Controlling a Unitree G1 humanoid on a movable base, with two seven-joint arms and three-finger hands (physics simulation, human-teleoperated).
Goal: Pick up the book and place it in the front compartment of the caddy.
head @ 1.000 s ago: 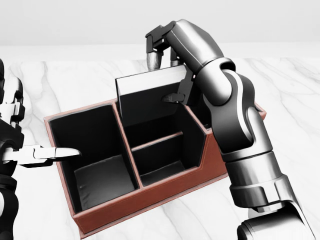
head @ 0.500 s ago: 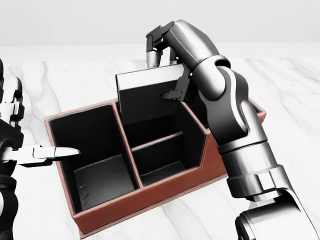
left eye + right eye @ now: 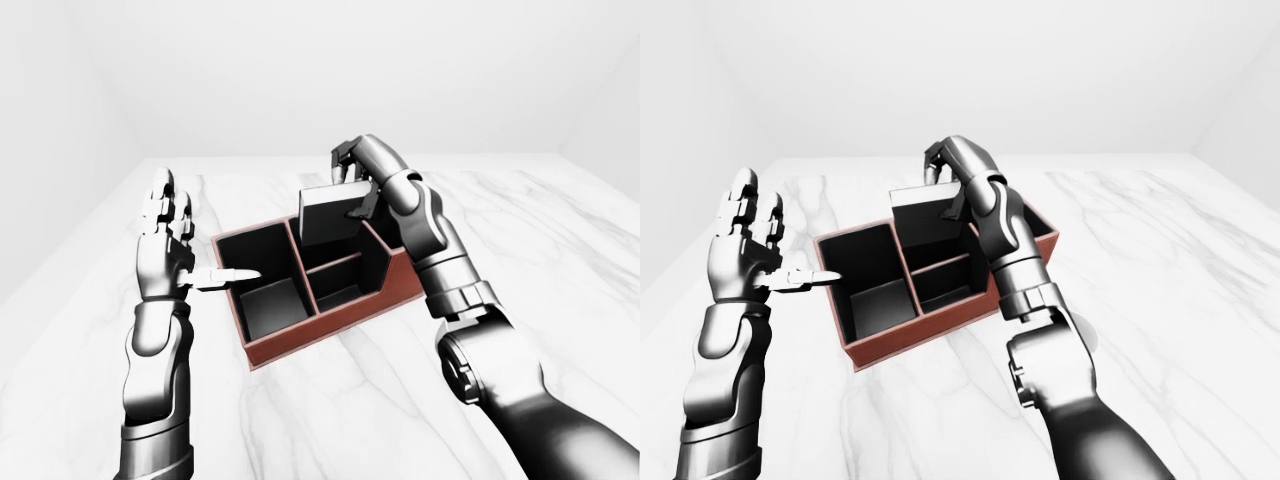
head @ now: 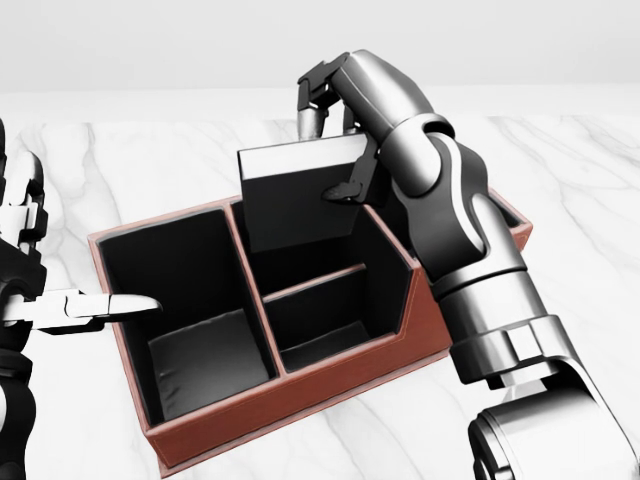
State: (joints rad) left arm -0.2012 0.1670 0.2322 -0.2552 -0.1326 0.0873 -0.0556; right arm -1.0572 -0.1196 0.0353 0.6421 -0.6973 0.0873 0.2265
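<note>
A dark book [image 4: 296, 200] with a pale top edge stands nearly upright, tilted a little, over the caddy's upper small compartment in the head view. My right hand [image 4: 331, 156] is shut on it from above, fingers [image 4: 311, 118] behind its top edge and thumb on its face. The caddy [image 4: 262, 408] is red-brown outside and black inside. It has one long compartment on the left and two small ones in the middle, split by a low divider, and another compartment on the right. My left hand [image 4: 62, 306] is open beside the caddy's left wall, one finger pointing over the rim.
The caddy sits on a white marble table [image 4: 570, 170] that spreads to all sides. A plain pale wall runs along the top of the eye views. My right forearm [image 4: 480, 270] crosses over the caddy's right end.
The book and my right hand have shifted slightly to the right, and the right elbow has swung up and left. The left hand and the caddy have stayed put.
</note>
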